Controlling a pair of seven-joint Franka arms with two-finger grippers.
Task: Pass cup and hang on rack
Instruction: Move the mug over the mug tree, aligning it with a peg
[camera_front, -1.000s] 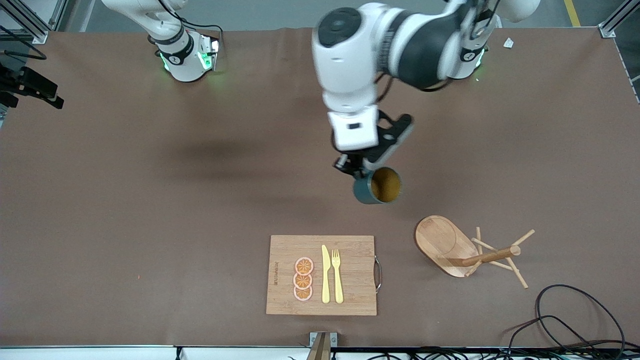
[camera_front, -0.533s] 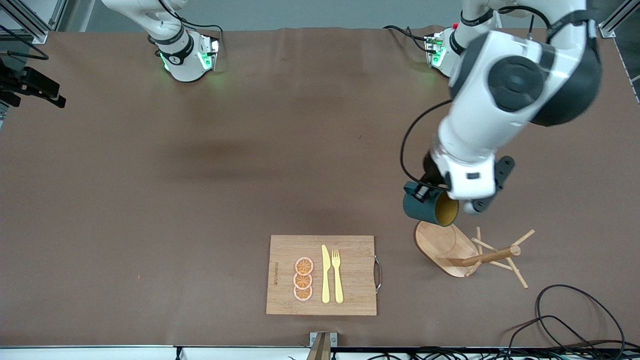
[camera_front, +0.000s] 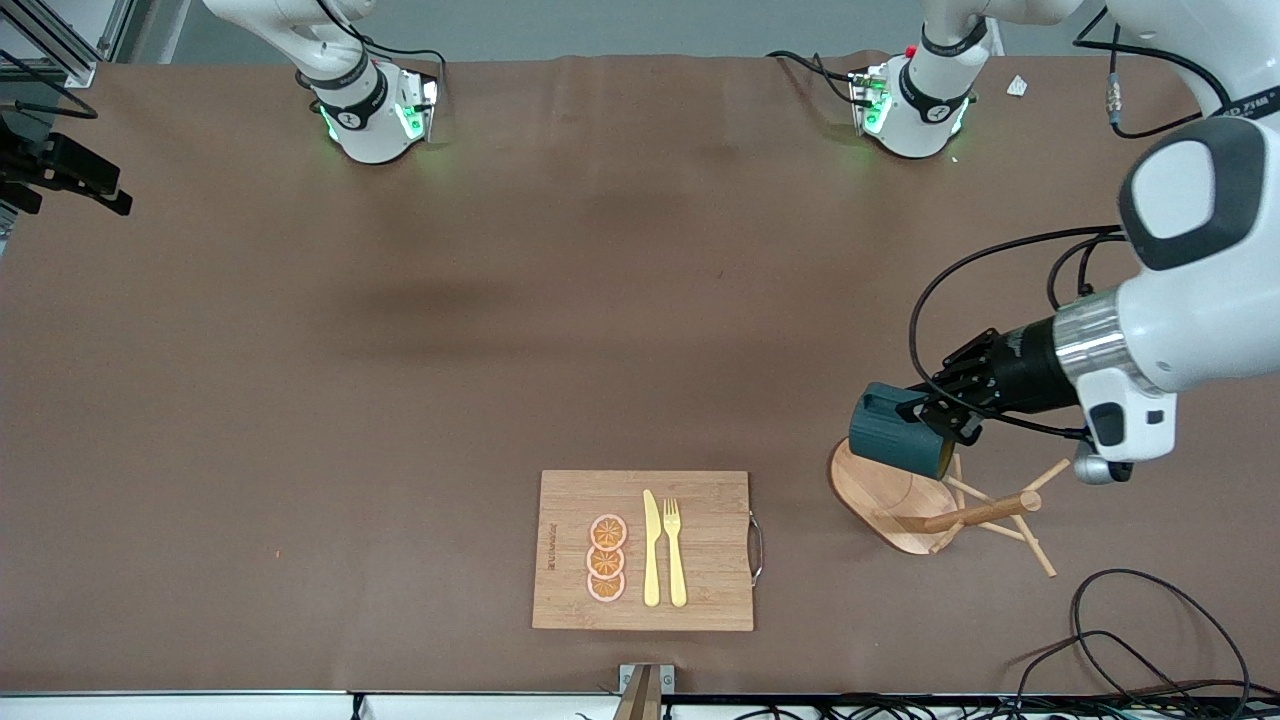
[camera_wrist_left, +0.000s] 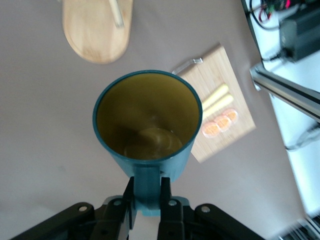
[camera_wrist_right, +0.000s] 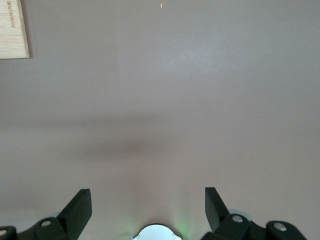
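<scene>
A brown tabletop (camera_front: 500, 300) fills the scene, with aluminium frame posts at its corners, loose black cables (camera_front: 1150, 640) at the edge nearest the front camera toward the left arm's end, and a black device clamped at the right arm's end. A bamboo cutting board (camera_front: 570, 500) lies near the front edge, carrying three orange slices (camera_front: 606, 558), a yellow knife (camera_front: 651, 548) and a yellow fork (camera_front: 674, 550).

The left hand (camera_front: 945, 415) hangs over the tabletop just above the rack (camera_front: 885, 490), its fingers (camera_wrist_left: 131, 197) clamped tight on the small side handle of the cup (camera_front: 895, 432). The cup lies tipped on its side in that grip, teal body projecting straight out from the fingertips, yellow mouth turned toward the rack's pegs. The rack sits directly under the hand and cup; in the front view the oval base shows below the cup with the post and thin pegs reaching toward the left arm's end. In the left wrist view the oval base appears past the cup's rim.

The right hand (camera_wrist_right: 148, 210) waits up over bare tabletop with fingers spread wide, holding nothing; a corner of the cutting board shows in its view
</scene>
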